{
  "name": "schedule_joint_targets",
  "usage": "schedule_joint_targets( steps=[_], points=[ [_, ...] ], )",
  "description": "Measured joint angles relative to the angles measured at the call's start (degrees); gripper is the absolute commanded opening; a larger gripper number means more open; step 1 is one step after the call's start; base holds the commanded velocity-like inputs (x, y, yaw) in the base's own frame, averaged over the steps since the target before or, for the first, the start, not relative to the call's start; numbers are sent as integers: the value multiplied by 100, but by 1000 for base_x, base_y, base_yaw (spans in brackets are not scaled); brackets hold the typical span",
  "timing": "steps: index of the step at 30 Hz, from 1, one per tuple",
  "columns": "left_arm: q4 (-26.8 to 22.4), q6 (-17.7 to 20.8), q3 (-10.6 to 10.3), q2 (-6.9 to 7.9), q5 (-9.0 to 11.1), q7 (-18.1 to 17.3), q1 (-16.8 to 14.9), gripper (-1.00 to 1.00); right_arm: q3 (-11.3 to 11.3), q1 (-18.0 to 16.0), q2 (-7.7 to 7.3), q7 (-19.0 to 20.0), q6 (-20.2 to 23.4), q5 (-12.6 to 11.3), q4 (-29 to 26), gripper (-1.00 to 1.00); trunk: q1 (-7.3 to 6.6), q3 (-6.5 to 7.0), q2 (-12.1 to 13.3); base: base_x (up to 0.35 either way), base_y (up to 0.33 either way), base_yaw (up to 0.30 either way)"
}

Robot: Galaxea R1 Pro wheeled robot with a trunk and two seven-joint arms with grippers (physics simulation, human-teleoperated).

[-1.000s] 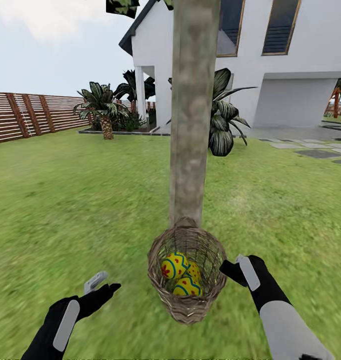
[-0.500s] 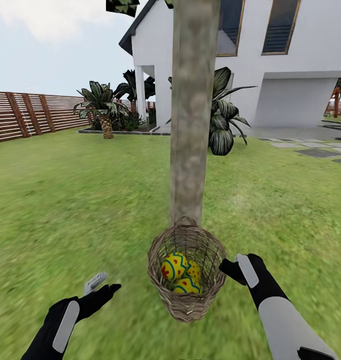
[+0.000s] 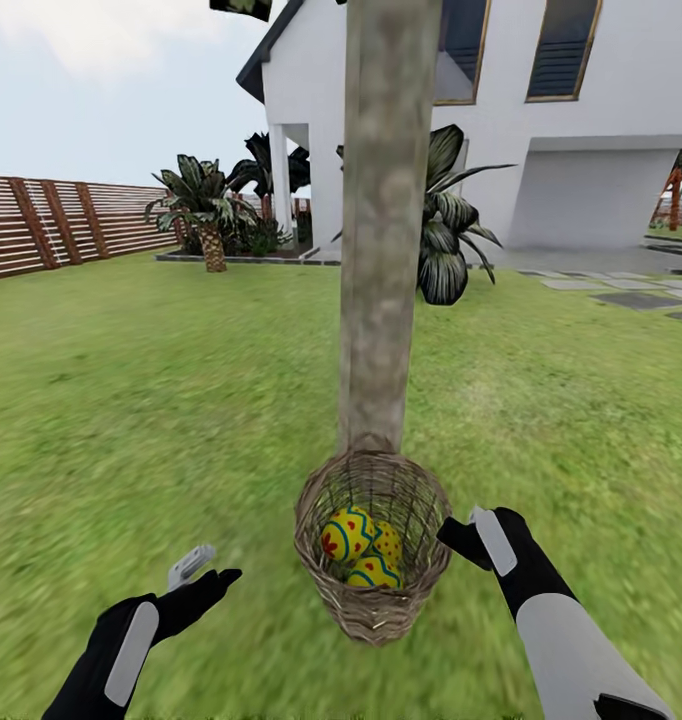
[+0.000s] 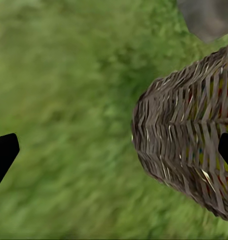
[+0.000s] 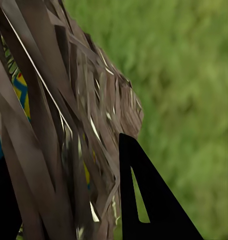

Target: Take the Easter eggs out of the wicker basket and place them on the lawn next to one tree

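Note:
The wicker basket hangs just above the lawn, right in front of the tree with the thick pale trunk. Three yellow Easter eggs with blue zigzags and red spots lie inside it. My right gripper is shut on the basket's right rim; in the right wrist view the wicker wall sits between its fingers. My left gripper is open, low and to the left of the basket, which also appears beside it in the left wrist view.
A white house stands behind the tree, with palm-like plants along it. A brown slatted fence runs along the far left. Grey paving stones lie at the far right. Grass spreads all round the trunk.
The whole view has shifted slightly, so the camera moved. The basket's bottom sits a touch higher in the picture than a second ago. Both arms hold their poses.

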Motion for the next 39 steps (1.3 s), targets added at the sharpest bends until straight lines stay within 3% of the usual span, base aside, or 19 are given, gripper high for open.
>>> schedule_joint_targets(
  steps=[10,23,34,39],
  points=[
    [0,2,0,1,2,0,0,100,1,0,0,-1,-2,-5,0,-100,26,-222,-14,0,0,0],
    [139,-53,7,-1,5,10,113,100,6,-1,0,0,-162,-3,-1,-100,25,-222,-14,46,0,0],
    [141,3,-3,-16,24,-6,112,100,1,0,0,-1,-159,5,0,-100,54,-466,-28,0,0,0],
    [141,3,-3,-15,24,-6,114,100,-2,-7,-2,3,-197,-157,-20,-100,65,-575,-36,0,0,0]
  ],
)
